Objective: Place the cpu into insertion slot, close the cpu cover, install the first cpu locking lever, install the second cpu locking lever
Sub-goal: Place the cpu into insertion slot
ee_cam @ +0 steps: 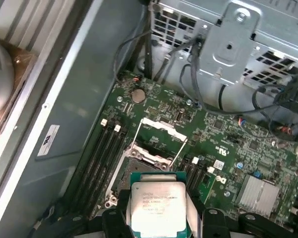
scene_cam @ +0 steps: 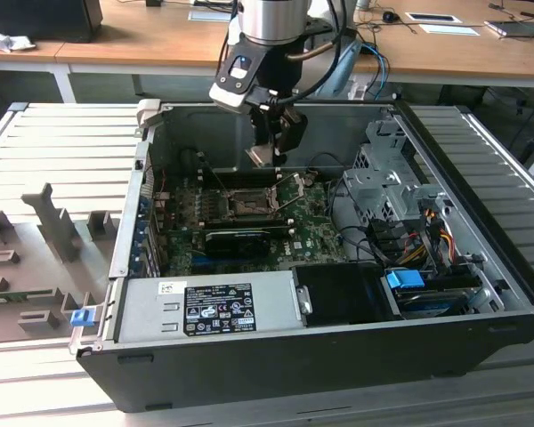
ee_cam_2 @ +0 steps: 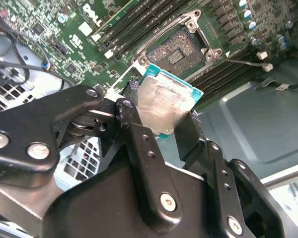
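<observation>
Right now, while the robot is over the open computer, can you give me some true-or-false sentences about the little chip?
1. The gripper holds the small square silver-topped chip. True.
2. The chip sits inside the square black socket. False: the chip hangs above the socket, clear of it, and the socket's recess has nothing in it.
3. The thin silver metal frame cover is shut over the socket. False: it is lifted open, off the socket.
4. A green circuit board lies all around the socket. True.
</observation>
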Tool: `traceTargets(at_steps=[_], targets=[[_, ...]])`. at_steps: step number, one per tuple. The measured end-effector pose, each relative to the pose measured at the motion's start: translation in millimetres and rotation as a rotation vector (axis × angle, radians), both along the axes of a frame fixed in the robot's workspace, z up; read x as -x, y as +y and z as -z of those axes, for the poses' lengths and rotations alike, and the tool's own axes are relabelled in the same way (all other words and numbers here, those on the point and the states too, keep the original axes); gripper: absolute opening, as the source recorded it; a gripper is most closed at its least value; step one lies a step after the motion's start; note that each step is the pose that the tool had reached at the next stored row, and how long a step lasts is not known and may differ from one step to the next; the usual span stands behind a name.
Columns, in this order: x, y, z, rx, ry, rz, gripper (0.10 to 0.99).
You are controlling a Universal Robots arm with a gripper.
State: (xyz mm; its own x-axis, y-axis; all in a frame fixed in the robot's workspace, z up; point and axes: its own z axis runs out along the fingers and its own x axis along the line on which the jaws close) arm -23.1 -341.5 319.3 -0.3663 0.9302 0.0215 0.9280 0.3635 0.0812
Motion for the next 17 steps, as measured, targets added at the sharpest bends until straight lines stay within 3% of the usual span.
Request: traceTargets(at_steps=[7,17], targets=[[0.0,0.0,1.8,0.0,0.0001,0.107,0.533],[0.7,0.0,9.9,0.0,0.0005,0.167,0.533]])
